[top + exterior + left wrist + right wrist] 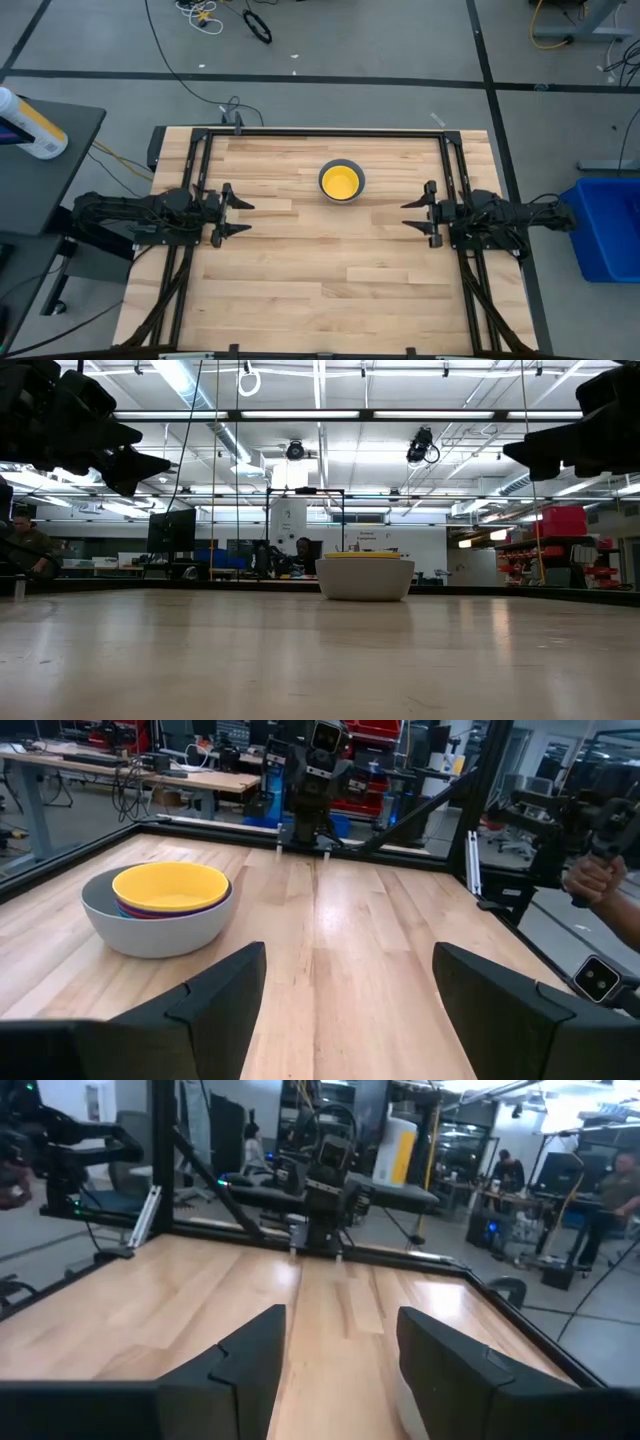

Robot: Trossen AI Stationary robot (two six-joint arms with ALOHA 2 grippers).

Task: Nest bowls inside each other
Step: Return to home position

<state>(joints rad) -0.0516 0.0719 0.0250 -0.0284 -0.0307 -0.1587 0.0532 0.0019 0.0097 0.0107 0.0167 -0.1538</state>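
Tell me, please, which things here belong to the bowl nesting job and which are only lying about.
Job: yellow bowl, innermost; grey bowl, outermost; left tool and right tool, both open, at the table's sides.
Lying about: bottle on a side table; blue bin; floor cables.

We saw the yellow bowl (170, 885) innermost, a dark blue bowl (203, 907) rimming it, the grey bowl (160, 938) outermost — the table (350, 950) was pale, plank-striped wood.
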